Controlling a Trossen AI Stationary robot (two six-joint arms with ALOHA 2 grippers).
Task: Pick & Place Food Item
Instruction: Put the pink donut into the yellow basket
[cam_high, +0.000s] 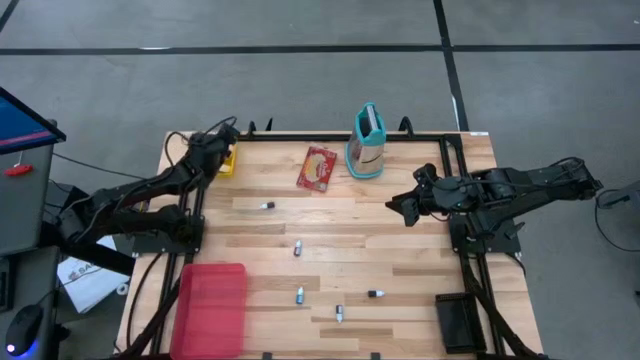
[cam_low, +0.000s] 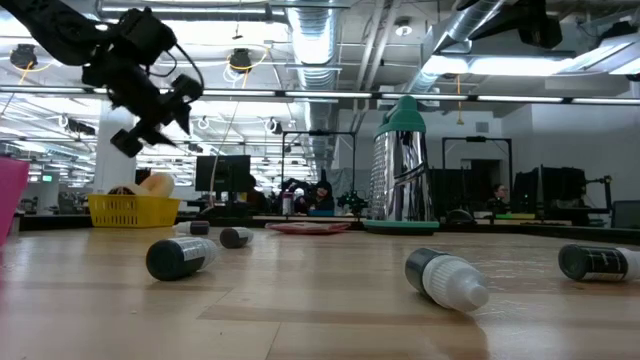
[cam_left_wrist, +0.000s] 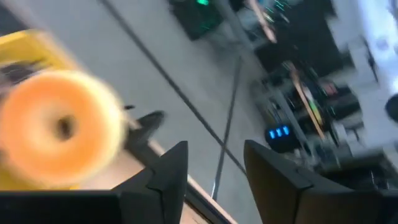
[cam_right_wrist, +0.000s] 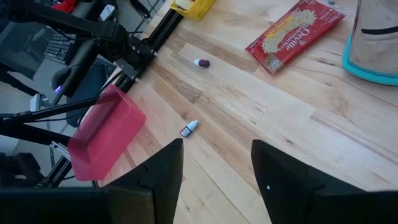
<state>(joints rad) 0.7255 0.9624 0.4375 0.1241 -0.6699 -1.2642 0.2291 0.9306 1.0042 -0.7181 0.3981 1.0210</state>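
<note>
Red flat packet on the worktop, white brand lettering reading "Orville", smaller print below illegible, no other text, label or number readable elsewhere

A large open lab or workshop: bare pipes and ducts run under the ceiling with strip lights, people sit at monitors in the background, and the wooden table stands on a grey concrete floor.
</note>
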